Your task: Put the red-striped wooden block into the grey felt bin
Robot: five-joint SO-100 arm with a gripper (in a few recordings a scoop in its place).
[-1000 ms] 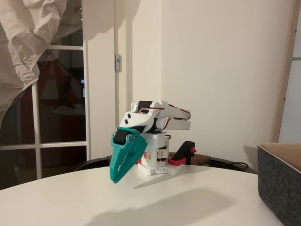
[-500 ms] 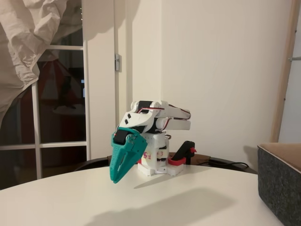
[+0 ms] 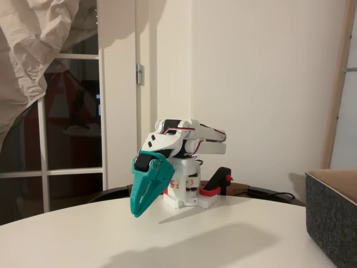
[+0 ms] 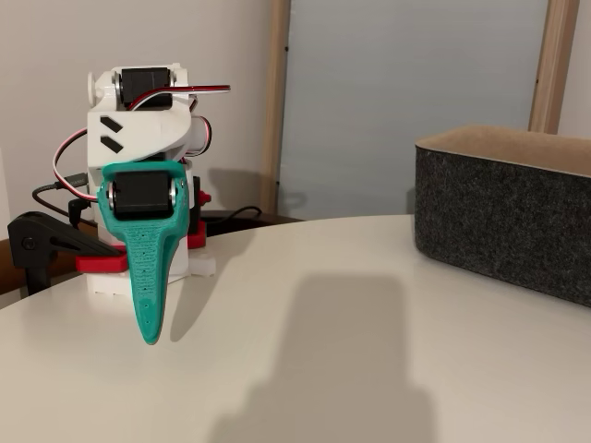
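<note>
At the left of both fixed views you see your white, folded robot arm [image 3: 187, 139] sitting on its base at the far edge of the round white table [image 3: 184, 240], held there by a black and red clamp [image 3: 218, 184]. Its teal plastic two-finger gripper [image 3: 136, 212] hangs from the wrist and points down and forward, its tip just above the tabletop and touching nothing. The two teal fingers [image 4: 148, 295] lie pressed together into one narrow tapering point, with no gap between them and nothing caught there.

A soft shadow falls across the middle of the table in front of the arm.

Further right you find the large dark grey felt bin with thick straight walls and a tan lining [image 4: 503, 217], standing on the table well apart from the gripper. In a fixed view [image 3: 332, 220] it sits cut off by the right edge. From these low angles you cannot see into the bin.
</note>
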